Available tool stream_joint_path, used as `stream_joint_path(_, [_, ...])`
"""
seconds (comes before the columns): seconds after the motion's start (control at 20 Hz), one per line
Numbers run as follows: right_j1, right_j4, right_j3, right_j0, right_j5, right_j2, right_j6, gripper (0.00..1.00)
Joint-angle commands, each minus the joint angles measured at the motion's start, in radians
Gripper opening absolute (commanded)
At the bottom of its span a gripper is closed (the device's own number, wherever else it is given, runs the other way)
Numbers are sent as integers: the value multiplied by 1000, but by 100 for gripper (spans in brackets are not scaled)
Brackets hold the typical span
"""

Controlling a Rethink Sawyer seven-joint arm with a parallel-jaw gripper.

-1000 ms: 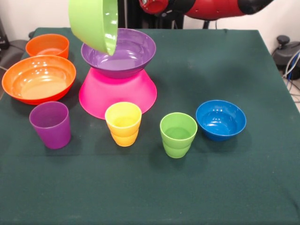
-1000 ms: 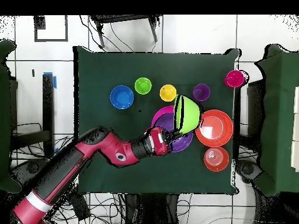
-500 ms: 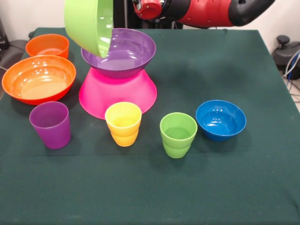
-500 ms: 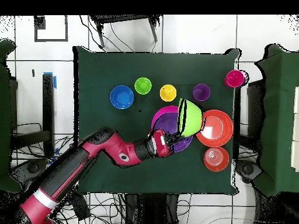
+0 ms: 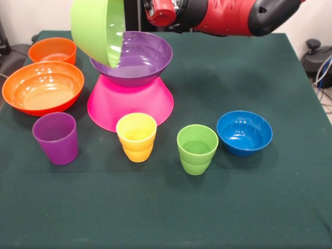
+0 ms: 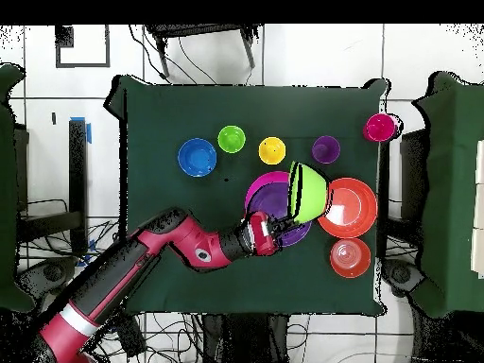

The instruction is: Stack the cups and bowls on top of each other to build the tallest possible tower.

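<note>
The lime green bowl [image 5: 97,28] hangs tipped on its side, its opening facing right, over the left rim of the purple bowl [image 5: 136,59]. The purple bowl sits upright on the inverted pink bowl [image 5: 129,104]. In the overhead view my gripper [image 6: 286,223] reaches across the purple bowl [image 6: 276,216] and is shut on the rim of the lime green bowl [image 6: 308,192]. Whether the green bowl touches the purple one I cannot tell. The purple cup [image 5: 55,138], yellow cup [image 5: 136,137] and green cup [image 5: 197,149] stand in a row in front.
A large orange bowl [image 5: 43,87] and a small orange bowl [image 5: 52,50] sit left of the tower. A small blue bowl [image 5: 244,133] sits on the right. A pink cup [image 6: 380,127] stands at a table corner. My arm [image 5: 223,13] spans the top.
The lime green bowl has shifted a little left in the front view and tipped further onto its side. The arm's wrist has moved in closer behind it. Little has changed over the last half second.
</note>
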Motion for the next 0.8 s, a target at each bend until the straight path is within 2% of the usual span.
stream_joint_path(0.05, [12,62,-147,-7,60,104,21,0])
stream_joint_path(0.8, [35,87,-167,-8,91,107,20,0])
